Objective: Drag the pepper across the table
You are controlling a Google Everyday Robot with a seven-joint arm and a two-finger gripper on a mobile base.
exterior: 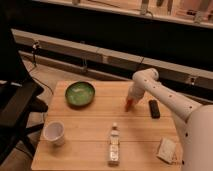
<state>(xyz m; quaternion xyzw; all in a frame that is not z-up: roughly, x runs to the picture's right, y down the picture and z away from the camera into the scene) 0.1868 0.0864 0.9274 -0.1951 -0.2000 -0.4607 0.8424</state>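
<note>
Pepper [128, 106] is lying on the wooden surface [90, 131], between the green bowl [80, 93] and the black bar [154, 108]. The claw [130, 101] is sitting right atop it; I cannot tell its grip.

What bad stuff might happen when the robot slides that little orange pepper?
1. The end effector sits right at the pepper, which is small and tapered, so it might slip free and get left behind.
2. The black remote lies close beside the pepper; a drag that way would probably bump it.
3. A drag toward the green bowl or the bottle lying on the table might knock those.
</note>
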